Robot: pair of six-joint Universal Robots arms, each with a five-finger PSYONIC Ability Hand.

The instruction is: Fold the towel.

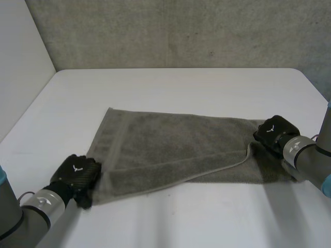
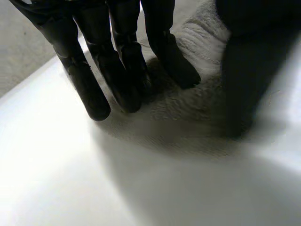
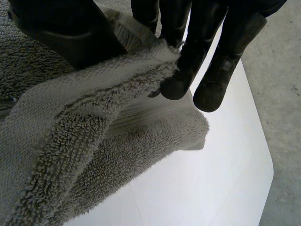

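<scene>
Head view. A white tabletop (image 1: 181,88) with rounded far corners stands against a rough grey concrete wall (image 1: 181,31); a plain white panel (image 1: 20,67) closes off the left side. The grey towel (image 1: 176,150) lies flat across the middle of the tabletop, its long side running left to right. A banded hem shows at its left end. Its near edge is turned up and over along a slanted line rising toward the right. The left hand (image 1: 77,174) sits at the towel's near left corner, low on the surface. The right hand (image 1: 274,132) sits at the towel's right end, where the raised edge meets it.

Left wrist view. The left hand's (image 2: 117,61) fingers reach down straight and slightly spread, their tips resting on the towel (image 2: 188,103) near its edge. The thumb stands well apart to one side, and nothing is clamped. Bare white tabletop (image 2: 70,179) lies just past the fingertips, with a grey surface beyond its edge.

Right wrist view. The right hand (image 3: 202,42) has a ridge of the towel (image 3: 94,141) pinched between its fingers and thumb, lifted clear of the layer below. The lower layer lies flat, and its corner rests close to the edge of the tabletop (image 3: 211,179). Grey concrete floor (image 3: 282,94) shows past that edge.
</scene>
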